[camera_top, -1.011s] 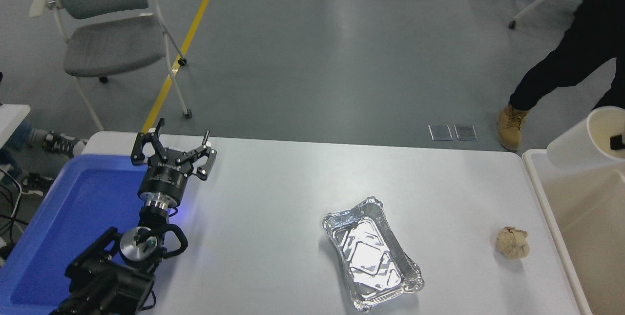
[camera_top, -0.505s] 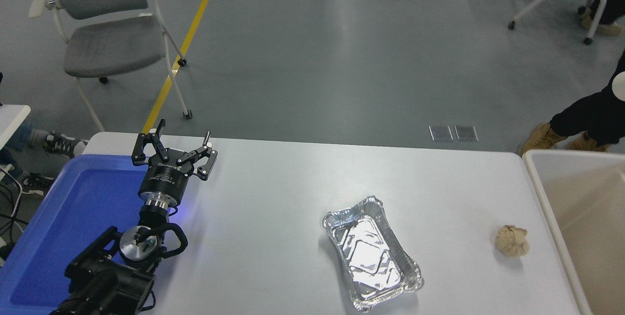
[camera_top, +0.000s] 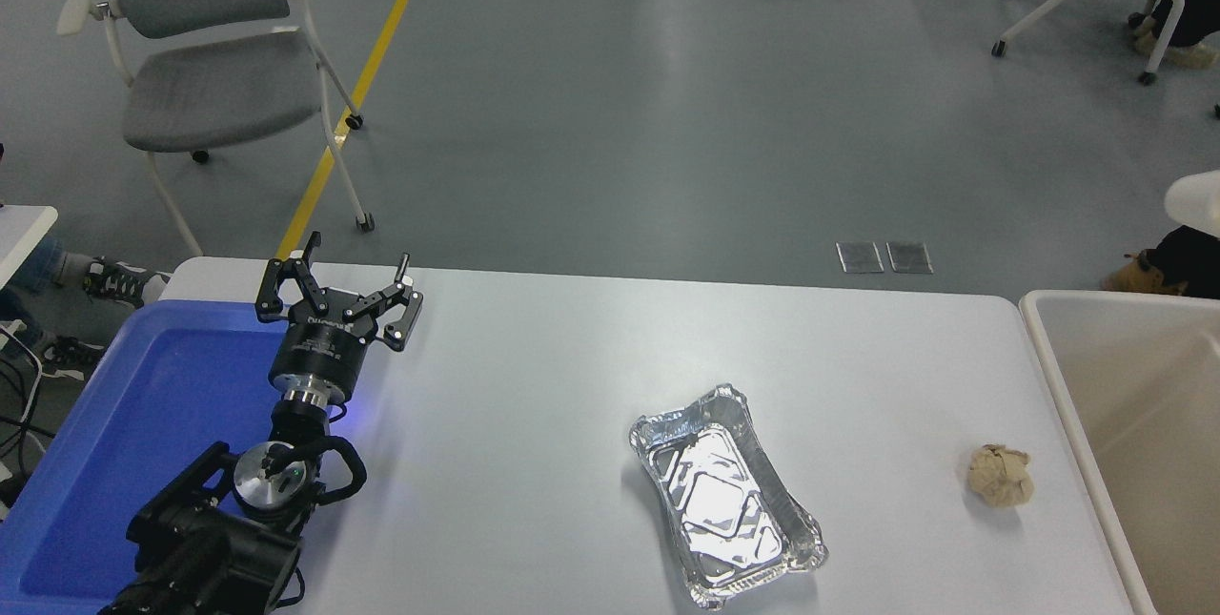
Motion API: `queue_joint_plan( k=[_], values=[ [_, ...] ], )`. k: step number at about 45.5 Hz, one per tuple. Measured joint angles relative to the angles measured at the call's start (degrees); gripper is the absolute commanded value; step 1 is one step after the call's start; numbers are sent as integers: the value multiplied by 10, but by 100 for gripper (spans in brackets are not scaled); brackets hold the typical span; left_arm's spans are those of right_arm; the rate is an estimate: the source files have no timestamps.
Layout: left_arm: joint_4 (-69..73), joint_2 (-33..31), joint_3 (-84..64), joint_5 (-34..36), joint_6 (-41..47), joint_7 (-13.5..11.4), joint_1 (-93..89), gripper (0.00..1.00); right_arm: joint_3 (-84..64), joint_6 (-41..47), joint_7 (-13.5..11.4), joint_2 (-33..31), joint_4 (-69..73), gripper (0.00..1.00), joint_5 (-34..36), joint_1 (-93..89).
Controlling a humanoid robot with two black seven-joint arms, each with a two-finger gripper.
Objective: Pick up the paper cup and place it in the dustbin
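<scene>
— Head view first: what did the left tool point(camera_top: 343, 296) look like?

— It was released, with its fingers spread wide and nothing between them. The left arm lay parked at the table's point(camera_top: 534, 386) near-left corner. It reached away from the camera over the right rim of the blue tray point(camera_top: 143, 405), and the tool ended close to the far edge.

— And the paper cup?

— I could not tell. A white rounded shape point(camera_top: 1196, 200) showed at the picture's right edge, beyond the dustbin's far rim and cut off by the frame. Whether that was the cup was not clear. As much of the dustbin's inside as showed held nothing I could make out.

— Where was the dustbin point(camera_top: 1115, 297)?

— It stood right against the table's right edge, with only its left part in the picture.

— What lay on the table itself?

— A silver foil tray point(camera_top: 724, 496) sat tilted near the near edge, right of the middle. A crumpled tan paper ball point(camera_top: 1000, 474) lay near the right edge, just beside the dustbin's wall but apart from it.

— And beyond the far edge?

— A grey chair point(camera_top: 205, 71) stood on the floor at the left, beside a yellow floor line point(camera_top: 372, 71). A person's tan boot point(camera_top: 1139, 274) and dark trouser leg showed at the right, behind the dustbin.
</scene>
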Motion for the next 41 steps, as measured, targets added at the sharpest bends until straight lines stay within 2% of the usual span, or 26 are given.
queue_joint_plan(
  k=[3, 11, 22, 35, 36, 37, 39, 40, 41],
  values=[
    [0, 0, 0, 0, 0, 0, 0, 99, 53, 7, 0, 54, -98, 0, 2, -57],
    [0, 0, 0, 0, 0, 0, 0, 99, 161, 17, -2, 137, -250, 0, 7, -141],
    [0, 0, 0, 0, 0, 0, 0, 99, 295, 21, -19, 194, -329, 0, 32, -215],
    [0, 0, 0, 0, 0, 0, 0, 99, 387, 22, -26, 233, -358, 0, 56, -283],
    [0, 0, 0, 0, 0, 0, 0, 99, 391, 22, -27, 235, -360, 8, 57, -286],
    [0, 0, 0, 0, 0, 0, 0, 99, 397, 22, -27, 237, -361, 24, 58, -290],
    [0, 0, 0, -1, 0, 0, 0, 99, 403, 22, -27, 239, -362, 65, 59, -294],
    [0, 0, 0, -1, 0, 0, 0, 99, 408, 22, -27, 240, -363, 90, 60, -297],
    [0, 0, 0, -1, 0, 0, 0, 99, 410, 22, -27, 241, -364, 100, 61, -298]
  ],
)
